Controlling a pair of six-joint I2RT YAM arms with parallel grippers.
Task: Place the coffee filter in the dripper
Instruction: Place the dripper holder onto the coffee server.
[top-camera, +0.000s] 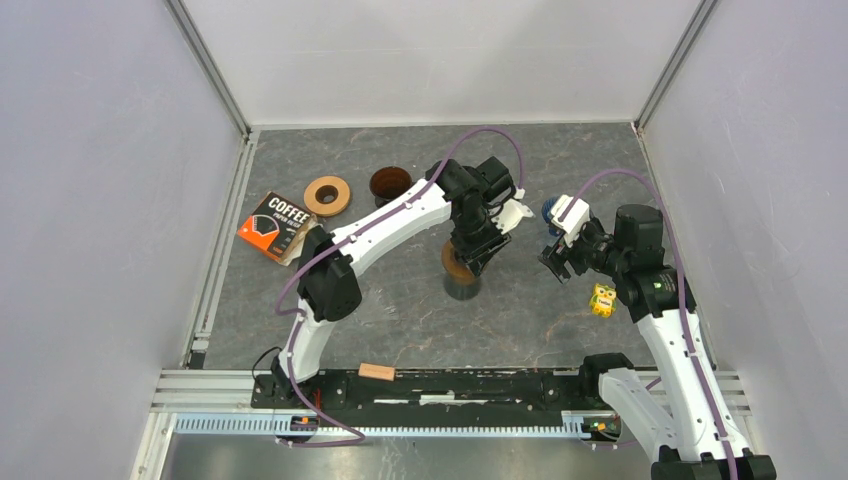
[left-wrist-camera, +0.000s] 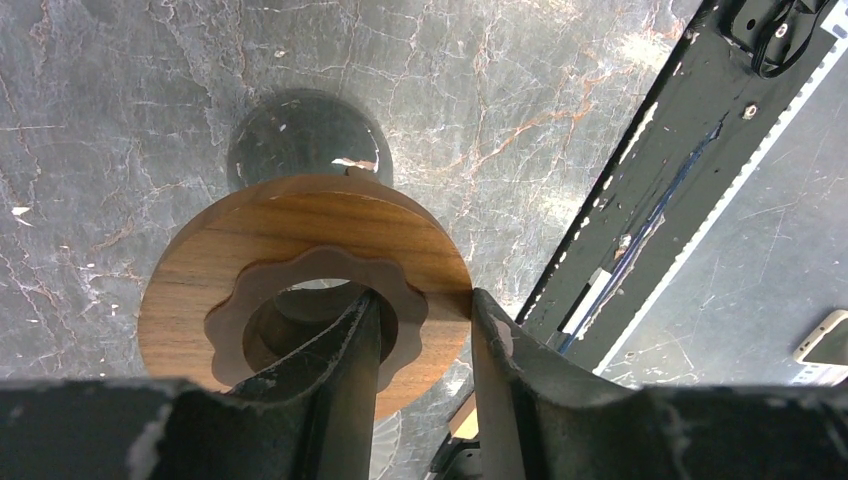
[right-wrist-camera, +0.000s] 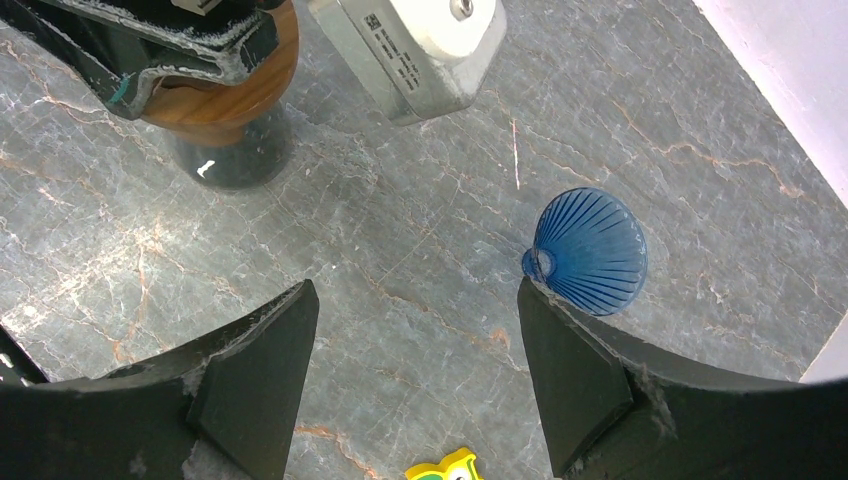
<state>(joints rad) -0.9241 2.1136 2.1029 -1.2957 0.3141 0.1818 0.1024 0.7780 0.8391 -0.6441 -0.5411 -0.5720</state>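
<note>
Yellow toy (top-camera: 601, 299), brown cup (top-camera: 390, 183), wooden block (top-camera: 376, 372)

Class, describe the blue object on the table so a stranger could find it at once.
Take the grey marble table, right half. Just past the right hand lies a cone on its side. It alone is blue and ribbed; the yellow toy nearby is neither.

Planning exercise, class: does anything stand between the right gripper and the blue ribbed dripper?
Nothing visible does. The blue ribbed plastic dripper lies on its side on the bare grey marble table, just beyond the open right gripper.
</note>
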